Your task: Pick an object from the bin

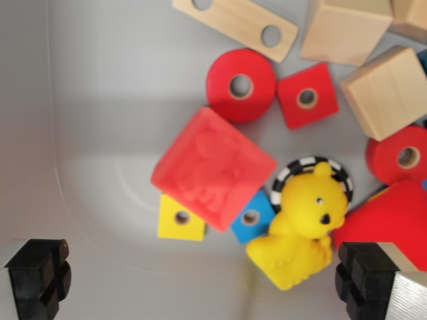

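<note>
1. The claw (213, 283) is hanging over the grey bin (100, 100) with its two black fingers (40, 277) spread wide apart, one at each lower corner of the wrist view, and nothing between them.
2. Nothing is being held yet, and several things are waiting; the likeliest pick is the big red cube, lying near the bin's middle, closest to the gap between the fingers.
3. The bear is looking soft and rubbery, probably light and squeezable, so I am guessing it would give under pressure rather than slip; its plump lower body would be the best place to pinch.
4. It is lying against a black-and-white ring (293, 175), touching a blue block (252, 218) on one side and a red piece (387, 220) on the other, so a finger is finding little room there.
5. The big red cube (213, 168) is sitting tilted, partly over a yellow block (181, 219); it seems stiffer and wider.
6. Wooden blocks (390, 90) and a red disc (240, 85) are crowding the far side.
7. Toward the wrist view's left the bin floor is lying bare up to its curved wall, giving open room for approach.
</note>
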